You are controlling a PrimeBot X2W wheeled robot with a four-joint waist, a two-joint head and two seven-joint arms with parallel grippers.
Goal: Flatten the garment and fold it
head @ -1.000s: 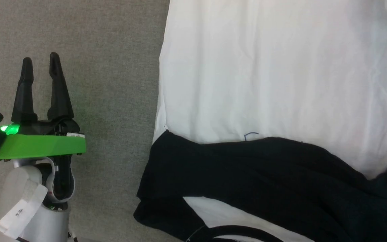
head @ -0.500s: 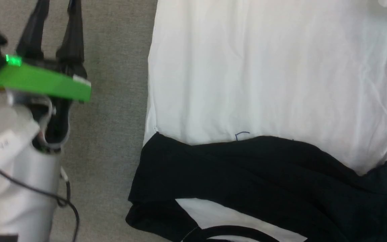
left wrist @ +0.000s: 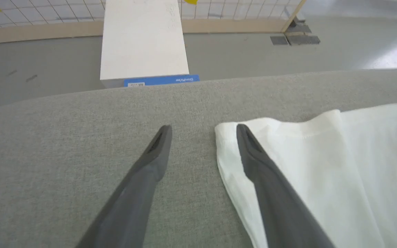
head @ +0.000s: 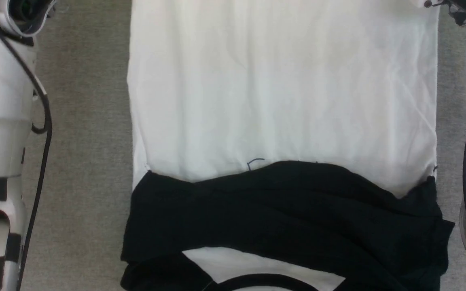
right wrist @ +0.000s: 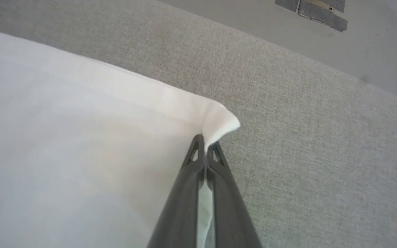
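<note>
White garment in right end effector

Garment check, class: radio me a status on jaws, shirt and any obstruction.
Left gripper: jaws open astride a garment corner. Right gripper: jaws shut on the opposite corner. Cloth flat on grey surface, black sleeves folded across.

A grey fabric-covered surface carries the garment, spread out.
</note>
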